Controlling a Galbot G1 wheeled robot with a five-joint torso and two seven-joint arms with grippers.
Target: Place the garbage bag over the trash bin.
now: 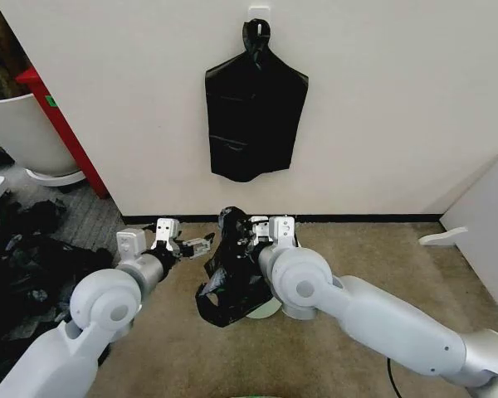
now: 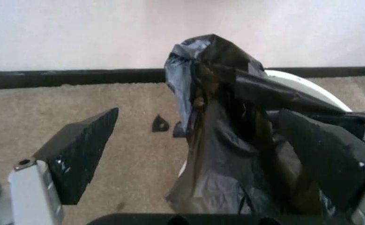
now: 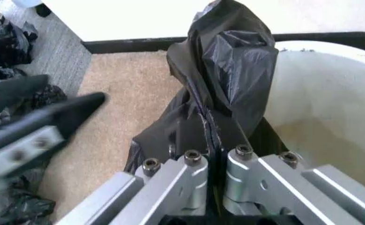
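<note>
A white wall (image 1: 382,99) closes off the space ahead of both grippers, with a black baseboard (image 1: 365,218) along its foot, and beige carpet (image 1: 373,249) is spread open beside and behind the right arm. Further out on the right arm's side a white panel (image 1: 485,224) is cut off by the picture's edge. Beyond the left arm a heap of black bags (image 1: 25,265) is seen on grey flooring, with a large white tub (image 1: 21,133) and a red upright (image 1: 62,124) behind it. On the wall above the grippers a flat black bag bundle (image 1: 253,116) is hung by its knotted top. The trash bin (image 3: 332,117) is stood on the carpet just beside the right gripper, its rim and pale inside shown in the right wrist view; in the head view most of it is hidden behind the right arm and the film. The garbage bag (image 1: 231,269) is bunched in a crumpled column against the bin's rim, between the two grippers, and is not spread over the opening. The right gripper (image 3: 210,136) is closed narrowly on the garbage bag, its fingertips buried in the film. The left gripper (image 2: 201,140) is spread wide, one pad standing free over the carpet and the other in front of the film.
</note>
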